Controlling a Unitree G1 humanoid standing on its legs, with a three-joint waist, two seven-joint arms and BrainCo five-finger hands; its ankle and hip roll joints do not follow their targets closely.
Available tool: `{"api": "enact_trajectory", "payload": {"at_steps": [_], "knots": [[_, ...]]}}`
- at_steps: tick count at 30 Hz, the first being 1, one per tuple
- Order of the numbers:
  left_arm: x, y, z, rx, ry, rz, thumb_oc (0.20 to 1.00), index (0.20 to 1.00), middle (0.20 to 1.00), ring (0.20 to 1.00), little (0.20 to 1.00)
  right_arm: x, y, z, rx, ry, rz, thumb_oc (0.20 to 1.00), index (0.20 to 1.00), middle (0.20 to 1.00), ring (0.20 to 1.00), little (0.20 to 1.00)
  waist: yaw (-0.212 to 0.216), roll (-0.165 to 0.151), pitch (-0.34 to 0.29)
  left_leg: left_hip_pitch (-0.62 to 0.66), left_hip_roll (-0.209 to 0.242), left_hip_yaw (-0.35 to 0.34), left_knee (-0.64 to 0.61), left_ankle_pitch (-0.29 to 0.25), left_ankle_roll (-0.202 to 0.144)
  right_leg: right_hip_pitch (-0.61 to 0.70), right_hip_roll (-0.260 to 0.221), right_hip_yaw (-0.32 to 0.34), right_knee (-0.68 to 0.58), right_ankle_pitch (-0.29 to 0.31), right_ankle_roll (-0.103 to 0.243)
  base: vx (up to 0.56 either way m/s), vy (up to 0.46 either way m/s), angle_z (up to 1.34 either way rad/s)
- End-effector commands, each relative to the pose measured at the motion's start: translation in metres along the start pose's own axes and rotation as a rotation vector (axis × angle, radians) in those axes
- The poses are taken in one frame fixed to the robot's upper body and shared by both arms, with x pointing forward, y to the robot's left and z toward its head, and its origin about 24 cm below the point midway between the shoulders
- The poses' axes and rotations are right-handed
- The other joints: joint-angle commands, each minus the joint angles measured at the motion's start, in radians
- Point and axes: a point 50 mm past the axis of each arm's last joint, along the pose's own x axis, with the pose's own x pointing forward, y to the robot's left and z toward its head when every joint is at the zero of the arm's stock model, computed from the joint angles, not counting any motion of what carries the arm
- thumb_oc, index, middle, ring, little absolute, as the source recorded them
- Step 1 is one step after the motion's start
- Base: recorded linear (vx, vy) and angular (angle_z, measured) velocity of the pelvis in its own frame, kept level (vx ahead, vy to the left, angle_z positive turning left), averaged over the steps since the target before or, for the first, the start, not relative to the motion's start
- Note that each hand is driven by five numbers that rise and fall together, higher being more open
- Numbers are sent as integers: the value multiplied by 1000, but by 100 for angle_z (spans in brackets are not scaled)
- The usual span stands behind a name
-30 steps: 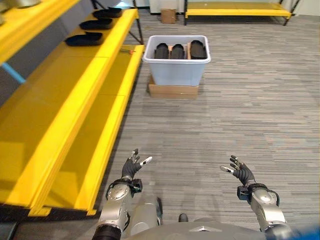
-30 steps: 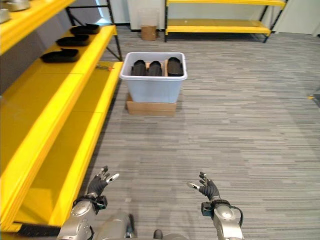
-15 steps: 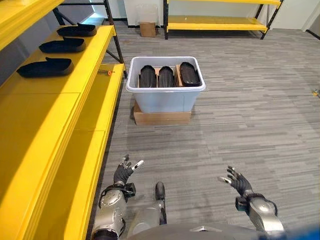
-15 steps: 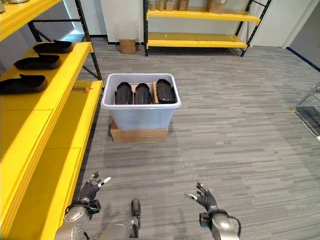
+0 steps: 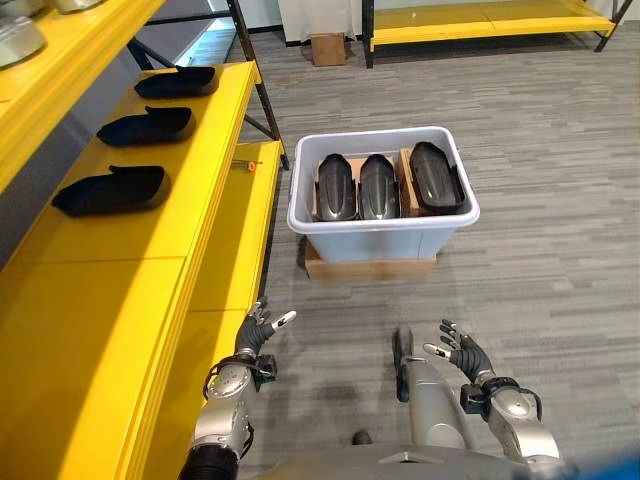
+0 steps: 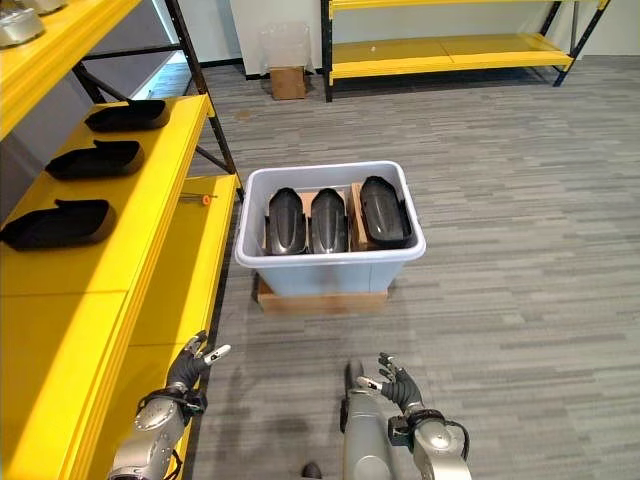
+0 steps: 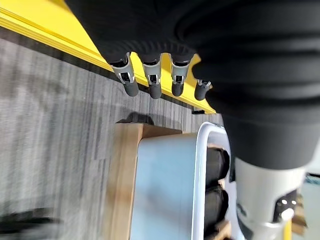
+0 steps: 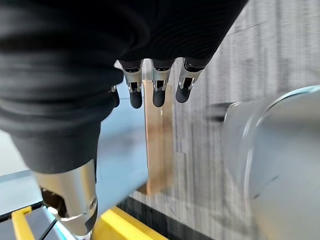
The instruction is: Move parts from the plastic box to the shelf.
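Grey striped floor (image 5: 540,200) across most of the frame; yellow shelf (image 5: 150,250) runs down the left side, its upper tier cut off at the top left corner. A second yellow rack (image 6: 450,50) crosses the top edge at the far wall, with a small cardboard carton (image 6: 288,82) on the floor beside it.

Plastic box (image 5: 385,232), pale grey-blue, sits centre frame on a flat cardboard base (image 5: 370,268), just beside the shelf's lower tier. Inside it, three black parts (image 5: 380,186) stand side by side; their lower ends are hidden by the box wall. Brown cardboard shows between them, too little of it to tell what it is.

On the middle tier, upper left, three more black parts on the shelf (image 5: 112,190) lie in a row, well apart from each other. A small orange-tipped item (image 6: 205,199) lies on the lower tier near the box; too small to identify. Metal objects (image 5: 20,35) at the top left corner are cut off.

Left hand (image 5: 257,335), lower left of centre, fingers spread and relaxed, holding nothing, near the shelf edge. Right hand (image 5: 458,352), lower right of centre, likewise spread and empty. Both hover above the floor, well short of the box. Wrist views show straight fingers (image 7: 152,82) on the left and straight fingers of the right (image 8: 157,87), nothing between them.
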Motion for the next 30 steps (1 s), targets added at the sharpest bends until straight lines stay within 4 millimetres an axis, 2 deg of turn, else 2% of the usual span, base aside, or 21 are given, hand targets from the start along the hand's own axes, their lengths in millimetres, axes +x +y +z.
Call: {"api": "enact_trajectory", "payload": {"at_steps": [1, 3, 4, 7, 17, 18, 20, 21, 22, 23, 24, 26, 27, 28, 29, 30], "knots": [[-4, 2, 17, 28, -105, 1, 1000, 1000, 1000, 1000, 1000, 0, -10, 20, -7, -99, -18, 1000, 1000, 1000, 1000, 1000, -6, -3, -25, -108, 86, 16, 0, 64, -64, 220, -21, 28, -64, 231, 67, 251, -142, 45], [-4, -1, 13, 31, -93, -15, 1000, 1000, 1000, 1000, 1000, -1, -14, 16, -10, -81, -31, 1000, 1000, 1000, 1000, 1000, 0, -21, -49, -95, 86, 8, 10, 58, -74, 279, -23, 26, -97, 252, 64, 261, -216, 60], [-4, -7, 10, 21, -82, -34, 1000, 1000, 1000, 1000, 1000, -1, -17, 16, -14, -77, -40, 1000, 1000, 1000, 1000, 1000, 9, -23, -67, -91, 95, -1, 8, 63, -84, 322, -12, -4, -133, 266, 64, 250, -261, 64], [-5, -9, 9, 14, -83, -44, 1000, 1000, 1000, 1000, 1000, -2, -21, 18, -28, -86, -53, 1000, 1000, 1000, 1000, 1000, 10, -24, -78, -96, 103, -7, 14, 73, -93, 349, 1, -16, -162, 272, 63, 121, -148, 17], [-6, -13, -1, 6, -46, -59, 1000, 1000, 1000, 1000, 1000, -7, -32, 11, -42, -55, -81, 1000, 1000, 1000, 1000, 1000, 6, -31, -109, -99, 164, 9, 126, 88, -137, 429, 66, -17, -174, 188, 29, 102, -170, -10], [-6, -14, 0, 0, -49, -62, 1000, 1000, 1000, 1000, 1000, -7, -33, 11, -45, -56, -82, 1000, 1000, 1000, 1000, 1000, 5, -33, -107, -111, 167, 5, 167, 97, -141, 440, 71, -12, -174, 182, 23, 43, -169, -20], [-7, -14, 0, -15, -50, -60, 1000, 1000, 1000, 1000, 1000, -7, -33, 13, -51, -63, -76, 1000, 1000, 1000, 1000, 1000, 10, -52, -93, -193, 169, -4, 374, 150, -151, 474, 77, 7, -174, 167, -4, 12, -206, -19], [-7, -13, 0, -25, -50, -55, 1000, 1000, 1000, 1000, 1000, -8, -34, 14, -57, -65, -76, 1000, 1000, 1000, 1000, 1000, 20, -69, -72, -285, 151, -18, 572, 196, -156, 499, 72, 14, -174, 164, -19, -34, -192, -12], [-7, -11, 0, -25, -46, -51, 1000, 1000, 1000, 1000, 1000, -7, -35, 15, -61, -65, -78, 1000, 1000, 1000, 1000, 1000, 32, -82, -56, -334, 135, -23, 659, 205, -154, 511, 69, 19, -174, 165, -27, -38, -178, -4], [-8, -11, -2, -25, -39, -50, 1000, 1000, 1000, 1000, 1000, -7, -35, 17, -66, -68, -79, 1000, 1000, 1000, 1000, 1000, 38, -91, -51, -363, 138, -9, 701, 198, -147, 517, 69, 21, -174, 164, -31, -30, -107, -2], [-8, -11, -2, -34, -39, -51, 1000, 1000, 1000, 1000, 1000, -7, -35, 16, -64, -64, -82, 1000, 1000, 1000, 1000, 1000, 43, -95, -47, -395, 149, 13, 690, 188, -139, 524, 65, 22, -174, 160, -33, -12, -64, -7], [-7, -11, -2, -39, -36, -51, 1000, 1000, 1000, 1000, 1000, -6, -35, 18, -63, -73, -89, 1000, 1000, 1000, 1000, 1000, 53, -99, -44, -423, 159, 51, 544, 150, -120, 533, 57, 21, -174, 156, -25, 32, 20, -17], [-6, -7, 1, -21, -44, -48, 1000, 1000, 1000, 1000, 1000, -4, -33, 19, -56, -77, -88, 1000, 1000, 1000, 1000, 1000, 59, -100, -42, -421, 166, 52, 357, 147, -105, 536, 59, 31, -174, 152, -9, 102, 101, -15], [-6, -5, 1, -13, -44, -36, 1000, 1000, 1000, 1000, 1000, -7, -38, 18, -57, -77, -106, 1000, 1000, 1000, 1000, 1000, 53, -91, -40, -413, 182, 41, 231, 170, -113, 539, 60, 38, -174, 143, 5, 91, 100, -20], [-6, -4, 4, -12, -56, -33, 1000, 1000, 1000, 1000, 1000, -6, -36, 19, -56, -78, -104, 1000, 1000, 1000, 1000, 1000, 55, -92, -43, -415, 167, 23, 272, 161, -117, 537, 61, 43, -174, 141, 2, 103, 140, -27], [-5, -4, 4, 0, -52, -40, 1000, 1000, 1000, 1000, 1000, -4, -32, 17, -46, -71, -88, 1000, 1000, 1000, 1000, 1000, 51, -79, -61, -325, 161, 25, 136, 146, -110, 527, 69, 58, -174, 145, 15, 75, 137, -42]]}}
